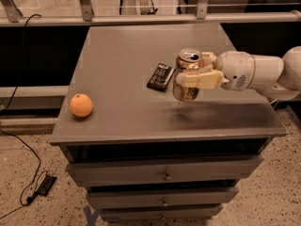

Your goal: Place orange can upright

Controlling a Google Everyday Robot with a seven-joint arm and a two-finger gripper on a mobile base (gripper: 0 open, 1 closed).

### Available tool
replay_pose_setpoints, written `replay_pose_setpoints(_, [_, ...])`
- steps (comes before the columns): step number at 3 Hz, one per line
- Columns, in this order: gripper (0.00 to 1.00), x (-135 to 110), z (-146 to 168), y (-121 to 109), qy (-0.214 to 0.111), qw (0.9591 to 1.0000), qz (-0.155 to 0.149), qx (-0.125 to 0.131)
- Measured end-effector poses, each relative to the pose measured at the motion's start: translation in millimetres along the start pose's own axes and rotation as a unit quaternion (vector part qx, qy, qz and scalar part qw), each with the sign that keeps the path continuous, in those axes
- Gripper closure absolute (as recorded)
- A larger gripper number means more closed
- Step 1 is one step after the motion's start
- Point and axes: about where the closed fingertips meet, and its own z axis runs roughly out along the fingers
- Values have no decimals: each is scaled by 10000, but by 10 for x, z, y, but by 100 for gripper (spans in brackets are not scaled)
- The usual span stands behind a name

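Looking at this one, the end effector (192, 72) is over the right half of the table (122, 51), reaching in from the right edge of the shot on a chunky white arm (256, 72). It's clamped around the orange can (187, 64). One beige finger (200, 79) runs across the front of the can about halfway up, and the other sits behind it up near the rim, so the jaws are only as wide as the can itself.

The can is pretty much upright, with the silver top and pull-tab facing up and maybe a tiny lean. Its bottom rim looks like it's just off the table surface, and there's a dark shadow (186, 111) on the tabletop right under it, towards the front. Honestly I can't say for sure whether it's touching or not.

Other stuff on the table:
- a flat black packet (160, 76) lying just to the left of the can, close but not touching
- a round orange fruit (81, 105) well away, near the front left corner

Below the tabletop there's a stack of drawers (164, 175) with small knobs. A black cable (21, 140) trails across the speckled floor on the left, and a metal rail (141, 19) runs along behind the table.
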Motion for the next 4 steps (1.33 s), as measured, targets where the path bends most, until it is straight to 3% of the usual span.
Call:
replay_pose_setpoints(1, [59,88,-20,-12,255,9995,-158,99])
replay_pose_setpoints(2, [36,311,-137,-22,290,9987,-372,174])
replay_pose_setpoints(3, [12,311,-113,-18,289,9986,-412,149])
replay_pose_setpoints(4, [0,308,-88,-12,289,9986,-417,125])
